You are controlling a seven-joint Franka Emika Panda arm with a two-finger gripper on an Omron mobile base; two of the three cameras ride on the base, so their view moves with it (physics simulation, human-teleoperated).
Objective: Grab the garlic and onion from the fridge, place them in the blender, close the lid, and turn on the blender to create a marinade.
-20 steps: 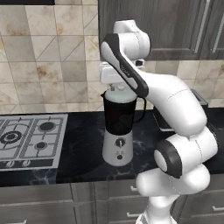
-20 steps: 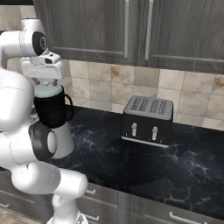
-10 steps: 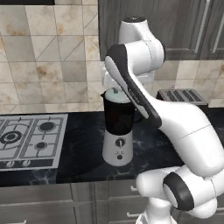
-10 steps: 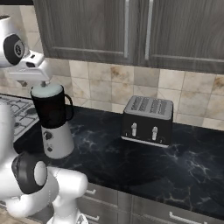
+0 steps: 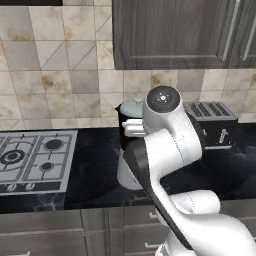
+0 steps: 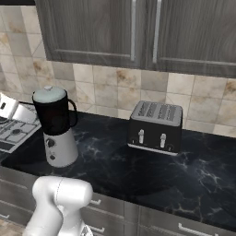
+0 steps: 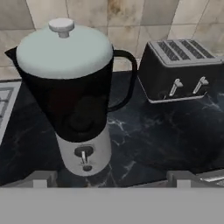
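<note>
The blender (image 7: 78,103) stands on the black counter, a dark jug with a side handle on a silver-white base (image 6: 60,148) with a round knob (image 7: 84,152). The pale grey-green lid (image 7: 64,49) sits on the jug's mouth, also seen in the right base view (image 6: 50,94) and peeking past my arm in the left base view (image 5: 134,106). My gripper (image 7: 111,181) hovers open in front of the blender, a little back from its base, with nothing between the fingertips (image 7: 41,179). The jug is too dark to see inside. The fridge is out of view.
A black two-lever toaster (image 6: 154,125) stands to the blender's right against the tiled wall. A gas hob (image 5: 32,159) lies to its left. Dark wall cabinets (image 6: 138,30) hang above. My white arm (image 5: 167,150) covers most of the blender in the left base view.
My hand has come off the top of the lid and dropped back and down in front of the blender. The lid has stayed on the jug.
</note>
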